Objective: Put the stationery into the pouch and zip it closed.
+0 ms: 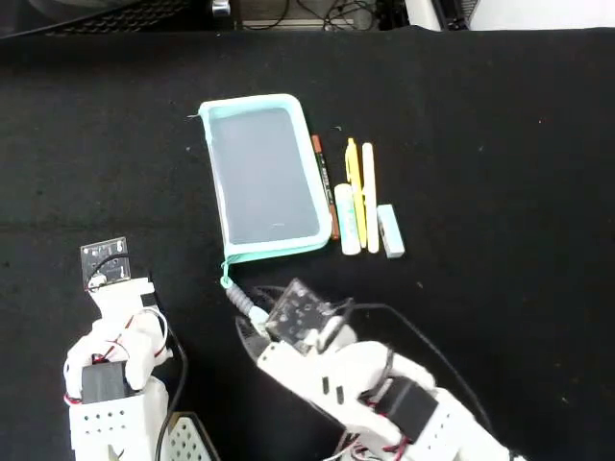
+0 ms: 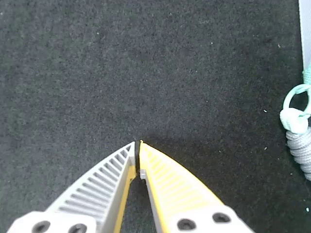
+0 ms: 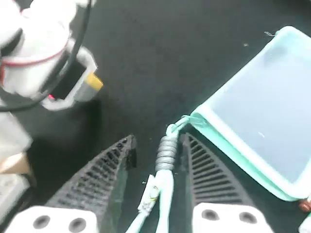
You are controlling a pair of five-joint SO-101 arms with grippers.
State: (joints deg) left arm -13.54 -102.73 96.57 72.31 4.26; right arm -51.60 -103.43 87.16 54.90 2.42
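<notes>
The left claw (image 2: 137, 143) hangs over the black table (image 1: 500, 144) with its tips together. The right claw (image 3: 156, 141) stands apart, astride the grey zipper cord (image 3: 167, 151) at the near corner of the flat teal pouch (image 1: 264, 178). The stationery (image 1: 357, 197) lies in a row just beside the pouch's right edge.

Black table (image 1: 500, 125), teal pouch (image 1: 264, 178), pens (image 1: 356, 184), glue stick (image 1: 347, 223), eraser (image 1: 390, 231)

The pull cord (image 3: 167, 150) lies between the parted jaws of the right gripper (image 3: 156, 141), and the pouch (image 1: 264, 178) rests on the table (image 1: 500, 144) just beyond their tips. The stationery (image 1: 360, 197) lies beside the pouch – on the side away from the left gripper (image 2: 137, 143), whose jaws sit over bare table.
</notes>
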